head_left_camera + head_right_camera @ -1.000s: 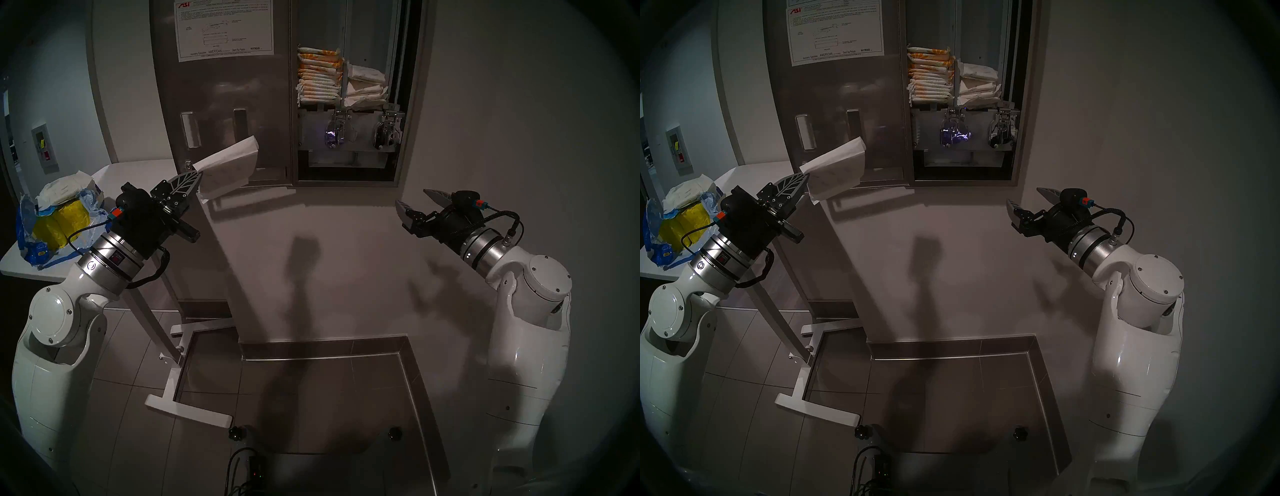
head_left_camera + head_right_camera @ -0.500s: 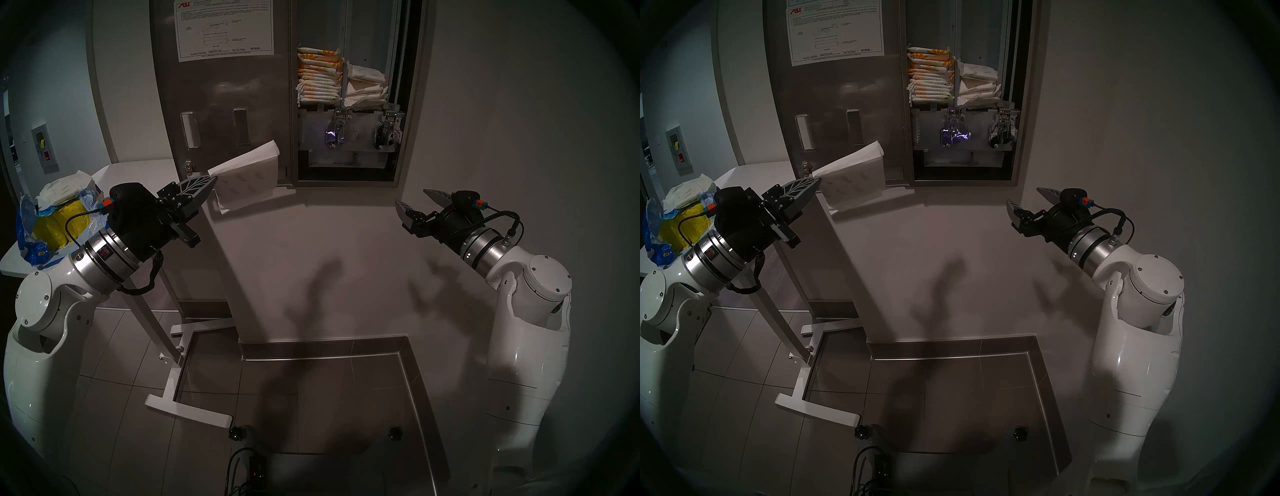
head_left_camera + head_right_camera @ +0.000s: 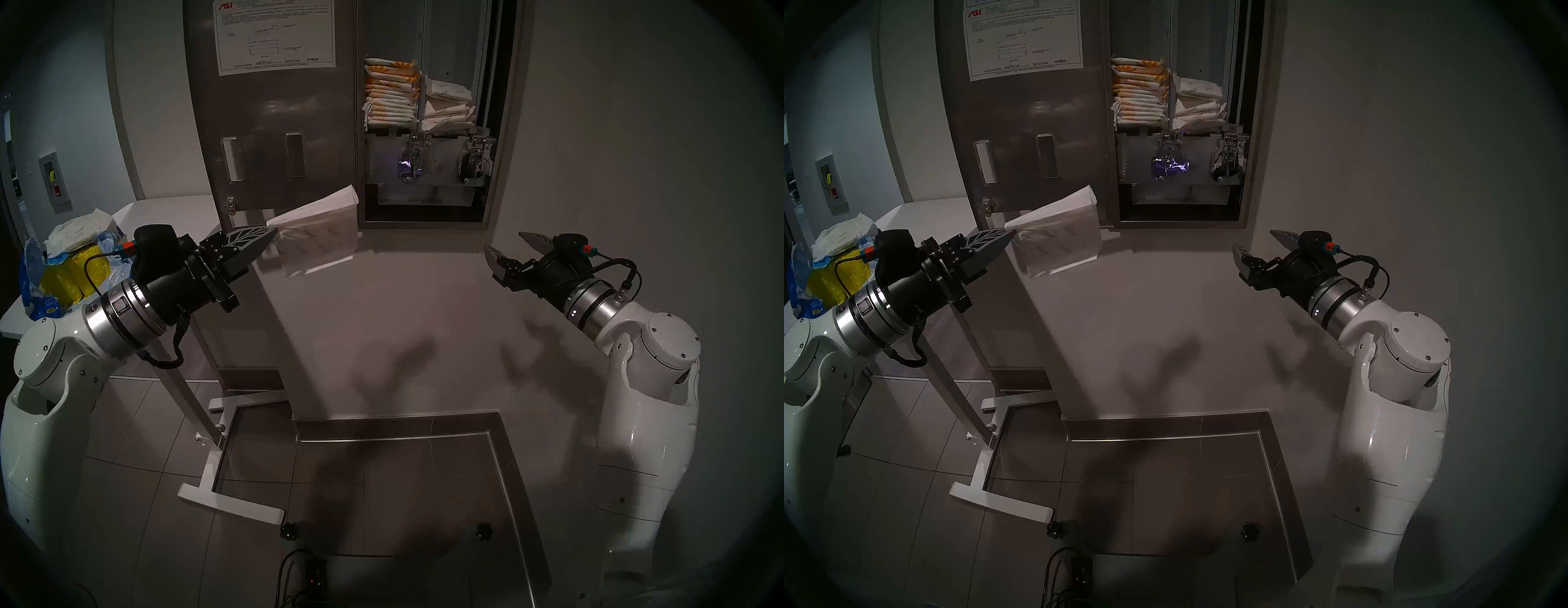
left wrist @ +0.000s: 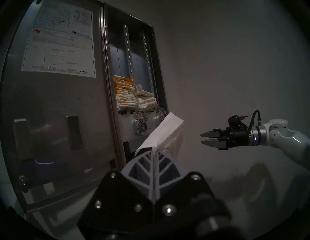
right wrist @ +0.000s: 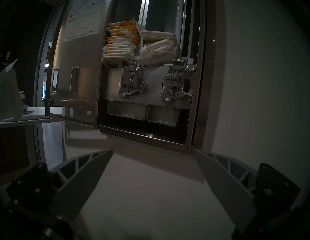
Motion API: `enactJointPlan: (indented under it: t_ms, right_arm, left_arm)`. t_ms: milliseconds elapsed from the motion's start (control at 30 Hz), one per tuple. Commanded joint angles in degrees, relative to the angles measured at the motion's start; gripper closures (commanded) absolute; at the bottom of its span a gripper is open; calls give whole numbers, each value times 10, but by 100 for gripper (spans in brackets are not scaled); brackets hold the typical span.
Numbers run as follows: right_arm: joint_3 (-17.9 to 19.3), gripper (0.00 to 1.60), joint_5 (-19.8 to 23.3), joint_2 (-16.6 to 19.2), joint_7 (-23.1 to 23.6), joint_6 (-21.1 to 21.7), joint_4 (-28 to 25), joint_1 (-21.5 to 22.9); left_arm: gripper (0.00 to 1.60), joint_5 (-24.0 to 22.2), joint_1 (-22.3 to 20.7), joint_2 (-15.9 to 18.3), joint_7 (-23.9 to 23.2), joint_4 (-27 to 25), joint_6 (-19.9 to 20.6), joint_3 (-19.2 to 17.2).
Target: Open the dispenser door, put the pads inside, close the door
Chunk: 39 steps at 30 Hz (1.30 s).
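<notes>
Presently, left gripper [image 3: 271, 236]: fingers clenched on one corner of a white pad [image 3: 318, 231], which juts up and to the right, clear of every surface, its far edge just before the lower left corner of the open cabinet. Right gripper [image 3: 505, 246]: fingers [image 5: 80, 177] spread wide, holding nothing, well apart from the pad. Dispenser door [image 3: 271, 127]: swung fully open to the left, white instruction sheet [image 3: 273, 36] on its inner face. Cabinet interior: orange-printed pads [image 3: 390, 91] stacked in the left column, plain white pads [image 3: 449, 106] in the right. Side table [image 3: 169, 212]: torn blue bag [image 3: 38, 288] with yellow bundles [image 3: 74, 274].
</notes>
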Motion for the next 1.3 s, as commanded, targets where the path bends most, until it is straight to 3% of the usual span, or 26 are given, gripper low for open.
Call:
enactJointPlan:
  t_ms: [0, 267, 633, 1067, 1267]
  right_arm:
    - [-1, 0, 4, 0, 0, -2, -18, 12]
    - [-1, 0, 4, 0, 0, -2, -17, 12]
    - [-1, 0, 4, 0, 0, -2, -18, 12]
    - [-1, 0, 4, 0, 0, -2, -18, 12]
    - [-1, 0, 4, 0, 0, -2, -18, 12]
  left_arm:
    - [160, -32, -51, 23, -21, 12, 8, 22]
    - [160, -45, -78, 26, -38, 27, 14, 49]
    - [160, -51, -119, 25, -26, 39, 19, 95]
    - [160, -43, -130, 25, -7, 39, 15, 116]
    - [160, -32, -123, 19, 22, 27, 14, 118]
